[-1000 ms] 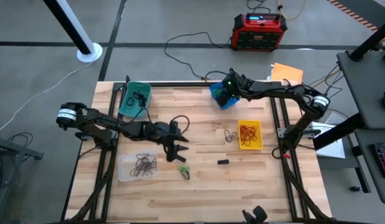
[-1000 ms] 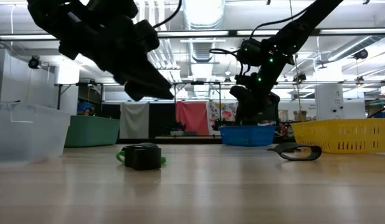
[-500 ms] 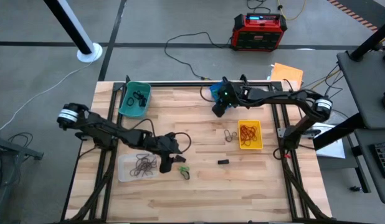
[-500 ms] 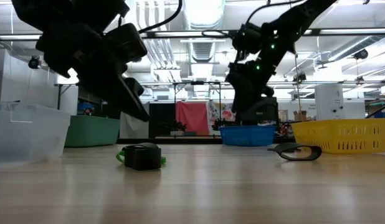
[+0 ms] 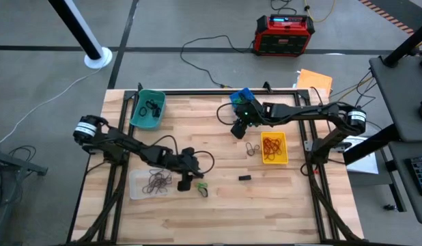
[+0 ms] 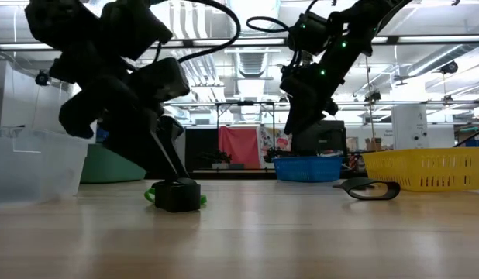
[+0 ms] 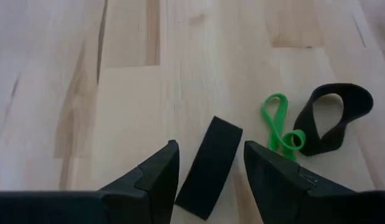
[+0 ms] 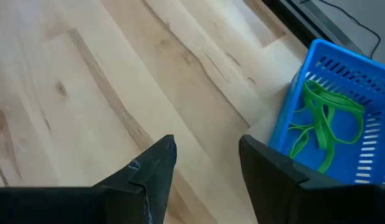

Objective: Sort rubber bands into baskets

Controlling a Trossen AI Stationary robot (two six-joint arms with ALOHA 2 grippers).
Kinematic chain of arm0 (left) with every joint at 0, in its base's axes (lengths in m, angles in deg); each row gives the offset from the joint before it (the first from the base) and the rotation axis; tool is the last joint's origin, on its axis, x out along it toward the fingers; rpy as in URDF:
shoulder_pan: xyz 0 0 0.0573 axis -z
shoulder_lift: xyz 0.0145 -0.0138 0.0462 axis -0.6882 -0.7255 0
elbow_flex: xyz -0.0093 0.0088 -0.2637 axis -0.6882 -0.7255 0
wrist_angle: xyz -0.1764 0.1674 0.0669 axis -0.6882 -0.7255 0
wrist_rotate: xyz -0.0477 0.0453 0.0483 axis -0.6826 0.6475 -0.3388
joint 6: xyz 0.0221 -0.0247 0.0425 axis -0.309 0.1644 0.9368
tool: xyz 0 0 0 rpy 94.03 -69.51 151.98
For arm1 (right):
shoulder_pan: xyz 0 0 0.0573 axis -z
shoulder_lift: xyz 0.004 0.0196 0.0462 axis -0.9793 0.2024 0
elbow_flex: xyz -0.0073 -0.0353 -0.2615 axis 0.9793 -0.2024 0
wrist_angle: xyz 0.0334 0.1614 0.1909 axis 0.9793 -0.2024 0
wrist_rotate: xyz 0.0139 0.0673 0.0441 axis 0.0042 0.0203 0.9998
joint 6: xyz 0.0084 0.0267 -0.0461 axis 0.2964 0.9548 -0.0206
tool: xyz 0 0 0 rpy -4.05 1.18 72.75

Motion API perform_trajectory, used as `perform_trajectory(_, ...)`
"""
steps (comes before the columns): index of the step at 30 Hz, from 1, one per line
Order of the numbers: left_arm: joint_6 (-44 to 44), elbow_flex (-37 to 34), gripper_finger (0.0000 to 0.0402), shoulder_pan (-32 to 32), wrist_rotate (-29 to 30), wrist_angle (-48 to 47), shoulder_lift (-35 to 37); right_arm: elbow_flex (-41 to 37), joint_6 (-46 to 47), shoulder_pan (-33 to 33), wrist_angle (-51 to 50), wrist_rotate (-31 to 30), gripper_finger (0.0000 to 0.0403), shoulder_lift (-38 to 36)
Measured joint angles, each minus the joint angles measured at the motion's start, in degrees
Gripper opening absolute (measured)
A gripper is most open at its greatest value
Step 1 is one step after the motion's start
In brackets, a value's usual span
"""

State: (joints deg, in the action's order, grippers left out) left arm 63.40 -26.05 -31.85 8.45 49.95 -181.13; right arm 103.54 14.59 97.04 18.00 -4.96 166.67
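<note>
Since a second ago your left gripper (image 7: 208,171) has dropped toward the near middle of the pale wooden table (image 5: 224,205); your right gripper (image 5: 236,130) has swung off the blue slotted plastic basket (image 5: 241,96) toward the centre. The left fingers stand open and empty, straddling a flat black elastic band (image 7: 210,167). Just beyond it lie a thin bright green loop, twisted (image 7: 279,129), and a wide black loop standing on edge (image 7: 332,115). The clear translucent tray (image 5: 151,183) beside them holds dark brown bands. Mid-table, the yellow slotted basket (image 5: 274,148) holds red ones, with a dark loop (image 5: 252,148) just outside. The right fingers are parted, holding nothing. The blue basket holds green loops (image 8: 317,121); the teal-green tray (image 5: 147,109) holds black ones.
</note>
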Motion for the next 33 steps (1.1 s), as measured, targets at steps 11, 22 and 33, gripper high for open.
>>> perform_trajectory(11,1.2,2.2,0.015,0.0,-0.2,-3.7,-2.2,-0.1,0.3,-0.1,-0.5,-0.1,0.0171,0.0)
perform_trajectory(22,1.6,3.6,0.0008,0.0,-0.4,-5.1,-1.8,-0.2,0.3,-0.1,-0.5,-0.1,0.0171,0.0)
perform_trajectory(33,6.4,15.4,0.0001,-5.0,17.9,-46.8,9.6,-0.9,1.0,-0.1,-0.4,-0.1,0.0171,0.0)
